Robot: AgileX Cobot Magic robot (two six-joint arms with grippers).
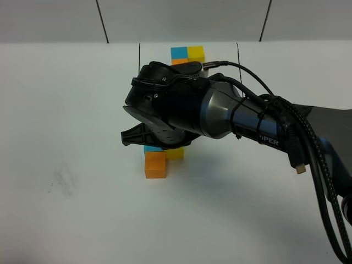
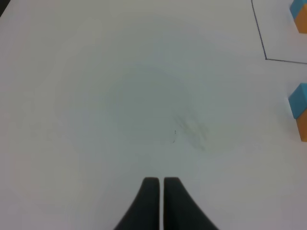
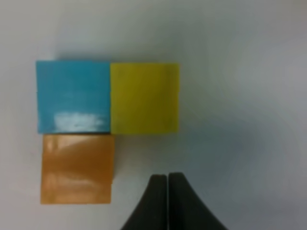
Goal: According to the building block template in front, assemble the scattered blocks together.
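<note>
The three scattered blocks sit joined in an L: blue (image 3: 73, 96), yellow (image 3: 145, 98) beside it, orange (image 3: 77, 168) against the blue one's other side. My right gripper (image 3: 167, 179) is shut and empty. It hovers over the corner between the yellow and orange cubes, touching neither. In the exterior view the right arm (image 1: 220, 113) covers most of the trio; the orange cube (image 1: 155, 164), part of the yellow (image 1: 175, 154) and a sliver of blue (image 1: 152, 148) show. The black-framed template (image 1: 187, 54) lies at the table's far side. My left gripper (image 2: 159, 181) is shut and empty over bare table.
The template's black frame line (image 2: 261, 38) and the edges of the blue (image 2: 300, 98) and orange (image 2: 303, 127) cubes show in the left wrist view. A faint grey smudge (image 1: 63, 180) marks the white table at front left. The right arm's cables (image 1: 322, 181) hang at the right.
</note>
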